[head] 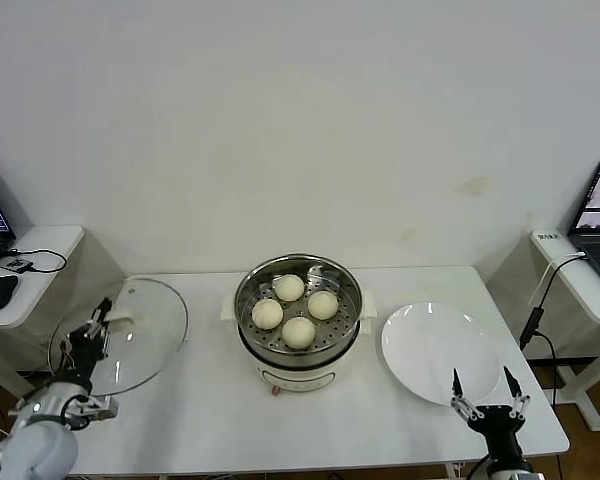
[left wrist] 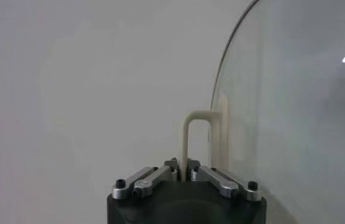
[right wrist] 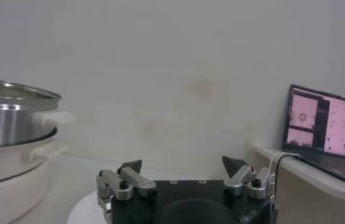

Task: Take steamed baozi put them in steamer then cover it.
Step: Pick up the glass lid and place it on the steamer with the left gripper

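The left pincer (left wrist: 185,173) is pressed together on the cream-white handle (left wrist: 200,137) of the cover (head: 130,330), pinching it and holding the glass lid tilted up on edge above the left end of the tabletop (head: 210,420), well apart from the steamer (head: 298,320). In the left wrist view the handle's loop rises straight from between the closed fingers (left wrist: 212,176), with the glass disc standing just beside it. The steamer sits uncovered at the middle of the tabletop, and all four steamed baozi (head: 295,310) lie on its perforated tray, close together. The right pincer (head: 488,388) hangs at the near right edge of the tabletop with its fingers (right wrist: 130,167) spread wide and nothing between them, just over the near rim of a flat white plate (head: 430,350) that lies beside the steamer. Farther right, on a side table, stands an open laptop (right wrist: 325,131).
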### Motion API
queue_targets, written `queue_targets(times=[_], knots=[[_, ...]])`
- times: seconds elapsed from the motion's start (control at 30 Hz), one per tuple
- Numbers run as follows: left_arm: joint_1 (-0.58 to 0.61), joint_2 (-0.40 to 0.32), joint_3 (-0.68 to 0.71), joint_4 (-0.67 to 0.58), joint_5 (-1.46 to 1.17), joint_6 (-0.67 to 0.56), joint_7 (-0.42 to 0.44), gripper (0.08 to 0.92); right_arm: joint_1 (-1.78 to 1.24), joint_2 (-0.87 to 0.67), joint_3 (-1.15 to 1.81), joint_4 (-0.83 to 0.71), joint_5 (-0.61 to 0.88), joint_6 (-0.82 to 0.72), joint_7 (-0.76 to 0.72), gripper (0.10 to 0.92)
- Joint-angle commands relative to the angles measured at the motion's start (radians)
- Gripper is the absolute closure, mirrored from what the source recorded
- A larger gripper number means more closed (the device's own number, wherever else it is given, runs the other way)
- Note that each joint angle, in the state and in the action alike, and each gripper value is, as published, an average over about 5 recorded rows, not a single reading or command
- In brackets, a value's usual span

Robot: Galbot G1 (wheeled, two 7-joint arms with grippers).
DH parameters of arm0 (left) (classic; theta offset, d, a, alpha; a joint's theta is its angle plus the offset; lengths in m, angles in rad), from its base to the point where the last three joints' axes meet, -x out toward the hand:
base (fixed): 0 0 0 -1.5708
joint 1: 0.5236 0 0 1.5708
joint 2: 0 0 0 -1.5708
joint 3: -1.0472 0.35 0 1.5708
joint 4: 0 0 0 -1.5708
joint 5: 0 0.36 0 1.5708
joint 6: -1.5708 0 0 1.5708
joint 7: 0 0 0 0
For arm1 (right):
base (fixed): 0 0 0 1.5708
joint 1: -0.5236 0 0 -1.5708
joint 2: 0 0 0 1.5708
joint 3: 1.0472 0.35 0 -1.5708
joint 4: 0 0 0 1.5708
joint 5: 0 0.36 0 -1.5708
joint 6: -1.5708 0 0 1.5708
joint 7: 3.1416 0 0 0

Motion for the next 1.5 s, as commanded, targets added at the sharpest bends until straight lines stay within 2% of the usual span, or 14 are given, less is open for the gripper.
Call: queue_targets(times=[0.03,0.17,0.33,0.47,0.63,0.87,1.5], knots=[[-0.101,0.082,0.177,-0.226,-0.052,0.179,0.120,0.851,-0.002,0.002,-0.022,-0.007,-0.022,0.000,-0.002,0.203],[-0.203,0.062,0.350,-0.247,0.012,0.253,0.168,0.851,0.000,0.002,-0.036,-0.030,-0.039,0.002,-0.007,0.203],[-0.333,-0.013,0.537,-0.224,0.071,0.329,0.218,0.851,0.008,0.003,-0.050,-0.056,-0.061,0.008,-0.006,0.203],[-0.427,-0.078,0.620,-0.182,0.130,0.366,0.246,0.851,0.017,0.005,-0.067,-0.079,-0.087,0.012,-0.002,0.203],[-0.486,-0.164,0.668,-0.135,0.233,0.391,0.301,0.851,0.023,0.006,-0.089,-0.115,-0.134,0.028,0.006,0.203],[-0.494,-0.289,0.712,-0.087,0.347,0.403,0.369,0.851,0.026,0.007,-0.117,-0.132,-0.169,0.037,0.009,0.202],[-0.506,-0.367,0.781,0.005,0.379,0.417,0.403,0.851,0.016,0.007,-0.128,-0.131,-0.191,0.036,0.008,0.202]])
